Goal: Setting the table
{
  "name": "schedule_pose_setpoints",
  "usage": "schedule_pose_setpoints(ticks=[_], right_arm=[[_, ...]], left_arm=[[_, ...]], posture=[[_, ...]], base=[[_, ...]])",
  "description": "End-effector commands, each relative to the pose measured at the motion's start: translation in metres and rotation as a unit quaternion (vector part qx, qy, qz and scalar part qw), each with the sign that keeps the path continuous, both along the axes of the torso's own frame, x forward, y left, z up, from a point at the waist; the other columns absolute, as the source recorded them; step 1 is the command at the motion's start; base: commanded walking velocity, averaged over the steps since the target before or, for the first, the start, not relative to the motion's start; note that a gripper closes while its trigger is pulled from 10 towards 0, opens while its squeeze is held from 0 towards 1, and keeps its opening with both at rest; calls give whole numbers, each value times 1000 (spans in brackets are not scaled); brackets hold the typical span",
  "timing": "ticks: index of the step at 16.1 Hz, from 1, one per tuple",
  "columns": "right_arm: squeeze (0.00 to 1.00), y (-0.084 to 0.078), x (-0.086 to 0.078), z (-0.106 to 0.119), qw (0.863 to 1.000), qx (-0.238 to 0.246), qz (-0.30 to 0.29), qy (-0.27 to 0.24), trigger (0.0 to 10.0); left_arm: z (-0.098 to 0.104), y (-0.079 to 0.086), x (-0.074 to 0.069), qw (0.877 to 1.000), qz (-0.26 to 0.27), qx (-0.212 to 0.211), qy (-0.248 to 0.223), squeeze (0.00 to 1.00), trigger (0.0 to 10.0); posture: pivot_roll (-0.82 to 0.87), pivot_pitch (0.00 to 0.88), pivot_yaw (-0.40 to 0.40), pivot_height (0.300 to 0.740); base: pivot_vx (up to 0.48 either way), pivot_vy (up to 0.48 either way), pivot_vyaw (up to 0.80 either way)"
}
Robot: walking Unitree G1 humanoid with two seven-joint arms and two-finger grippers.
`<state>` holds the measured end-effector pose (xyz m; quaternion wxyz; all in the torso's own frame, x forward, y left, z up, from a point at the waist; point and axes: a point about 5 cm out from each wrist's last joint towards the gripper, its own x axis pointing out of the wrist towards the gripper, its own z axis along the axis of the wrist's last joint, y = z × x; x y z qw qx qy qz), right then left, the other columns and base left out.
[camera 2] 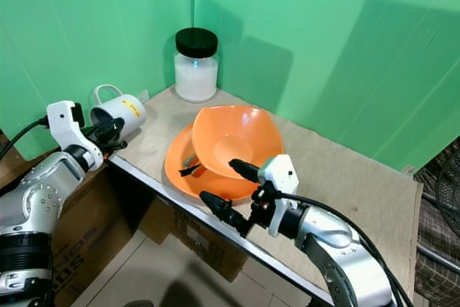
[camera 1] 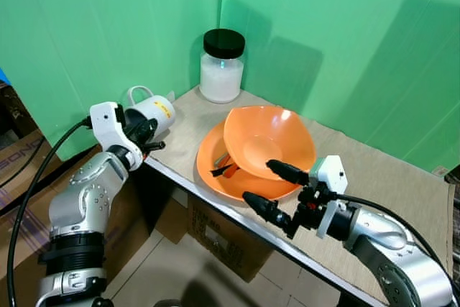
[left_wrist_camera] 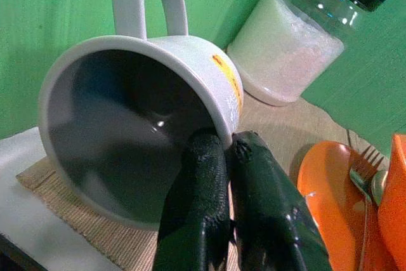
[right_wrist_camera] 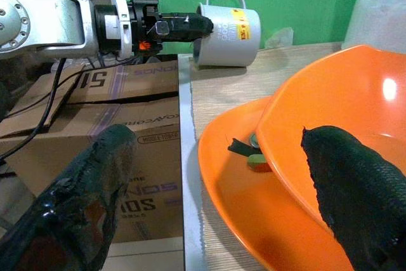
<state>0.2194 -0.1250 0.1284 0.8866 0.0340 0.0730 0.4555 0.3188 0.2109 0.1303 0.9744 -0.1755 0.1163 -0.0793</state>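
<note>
A white mug (camera 1: 154, 113) lies on its side at the table's left corner, handle up, mouth facing my left arm. My left gripper (left_wrist_camera: 228, 141) is shut on the mug's rim, one finger inside and one outside. An orange bowl (camera 1: 269, 138) rests tilted on an orange plate (camera 1: 213, 174), with a fork and spoon (camera 1: 224, 167) tucked under it. My right gripper (camera 1: 259, 180) stands open at the plate's front edge. One of its fingers (right_wrist_camera: 349, 188) reaches over the bowl's rim, while the other hangs beyond the table edge.
A clear jar (camera 1: 222, 66) of white powder with a black lid stands in the back corner against the green walls. A beige mat covers the table (camera 1: 381, 177). Cardboard boxes (camera 1: 215, 239) sit on the floor under the table's front edge.
</note>
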Motion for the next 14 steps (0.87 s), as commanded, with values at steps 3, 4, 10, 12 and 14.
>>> schedule_pose_setpoints(ticks=[3, 4, 10, 12, 14], right_arm=[[0, -4, 0, 5, 1000, -4, -12, -11, 10000], [0, -12, 10, 11, 997, 17, -74, -23, 10000], [0, -28, 20, 35, 957, 77, -271, -69, 10000], [0, -29, 22, 37, 942, 87, -318, -65, 10000], [0, -29, 25, 38, 935, 94, -335, -64, 10000]], left_arm=[[7, -7, 3, 1000, -14, 17, -15, 0, 0], [20, -16, 2, 998, -32, 35, -50, 0, 0], [94, -80, -37, 933, -187, 105, -288, 0, 0], [95, -85, -43, 931, -177, 117, -297, 0, 10000], [94, -91, -47, 928, -179, 120, -304, 0, 10000]], posture=[[119, 0, -64, 740], [117, 0, -61, 740], [98, 0, -44, 740], [93, 0, -42, 740], [101, 0, -52, 740]], base=[[0, 0, 0], [0, 0, 0], [0, 0, 0], [0, 0, -625], [0, 0, -800]])
